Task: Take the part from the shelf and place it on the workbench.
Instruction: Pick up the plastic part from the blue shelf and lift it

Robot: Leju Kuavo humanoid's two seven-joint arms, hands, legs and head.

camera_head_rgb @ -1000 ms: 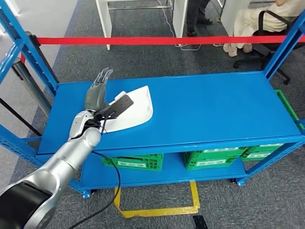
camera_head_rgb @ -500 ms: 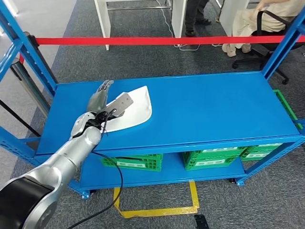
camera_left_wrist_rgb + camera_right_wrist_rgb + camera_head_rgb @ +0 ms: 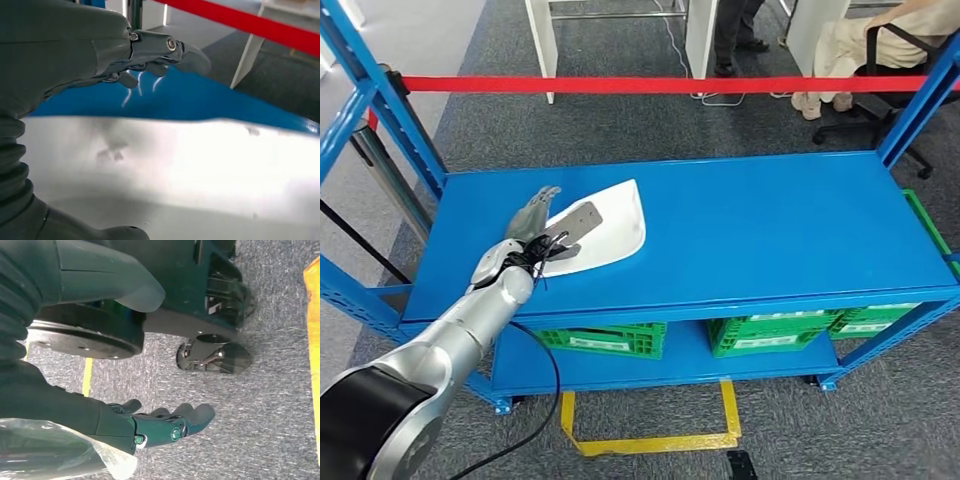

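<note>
The shelf [image 3: 773, 230] was painted metal, smooth and faintly glossy, in blue. On it lay the part [image 3: 610, 232], a white piece that looked like smooth moulded plastic with a soft sheen. The left hand [image 3: 531, 220] had matt grey plastic-looking covers, and its arm [image 3: 463, 330] was brushed silver metal. The crates [image 3: 761, 332] below looked like green plastic. The floor [image 3: 637, 125] was rough grey carpet. The right hand [image 3: 166, 425] was dark and slightly glossy.

Head view: high, looking forward and down over the blue shelf [image 3: 743, 230], with floor beyond.
Left wrist view: very near the white part [image 3: 188, 165], facing along the shelf; both show this part.
Right wrist view: points down at the grey floor [image 3: 271, 405].
</note>
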